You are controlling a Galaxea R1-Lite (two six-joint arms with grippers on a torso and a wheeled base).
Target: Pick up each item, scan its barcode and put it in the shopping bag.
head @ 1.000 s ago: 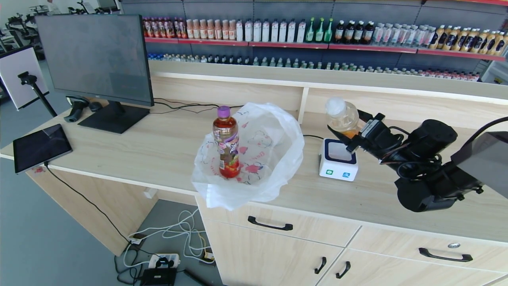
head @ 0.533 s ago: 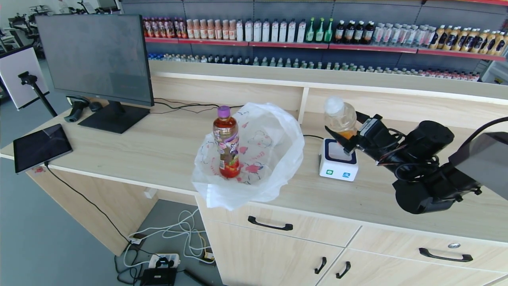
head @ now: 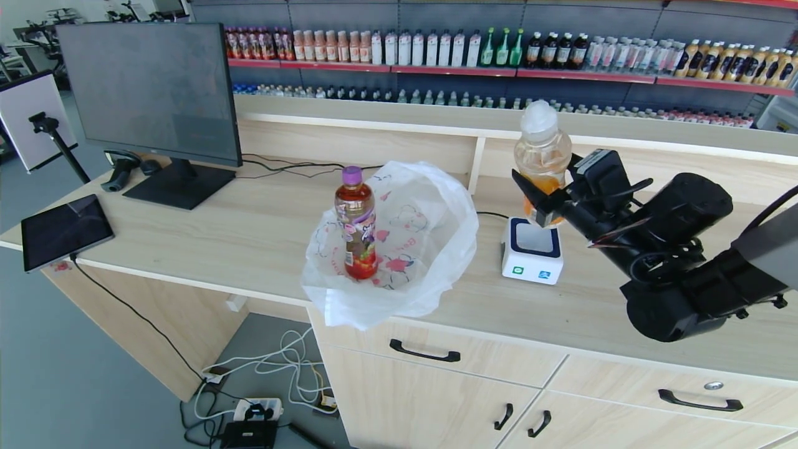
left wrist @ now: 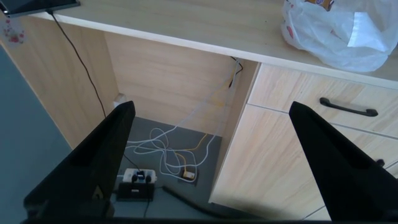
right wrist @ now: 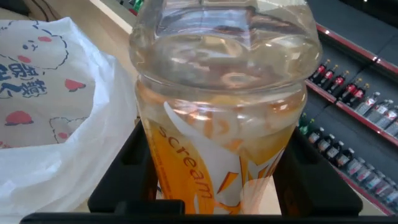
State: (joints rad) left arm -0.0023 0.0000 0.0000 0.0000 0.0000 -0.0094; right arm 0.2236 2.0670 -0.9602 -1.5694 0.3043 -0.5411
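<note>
My right gripper [head: 547, 201] is shut on a clear bottle of orange drink with a white cap [head: 542, 156], holding it upright above the small white scanner box [head: 532, 252]. Up close, that orange bottle [right wrist: 224, 118] sits clamped between the dark fingers [right wrist: 121, 168]. A white shopping bag [head: 399, 240] lies open at the counter's middle, and a red drink bottle with a purple cap [head: 355, 222] stands inside it. My left gripper [left wrist: 211, 162] hangs wide open below the counter edge, facing the cabinet front, with the bag [left wrist: 336, 31] above it.
A dark monitor [head: 149, 93] stands at the counter's back left, with a tablet [head: 62, 231] at the left corner and a handheld scanner [head: 118, 171] beside the stand. Drink shelves [head: 499, 53] line the back wall. Cables and a power strip [head: 262, 408] lie on the floor.
My right gripper has lifted the orange bottle from just over the scanner to well above it, and the bottle now stands more upright. The bag and red bottle have not moved.
</note>
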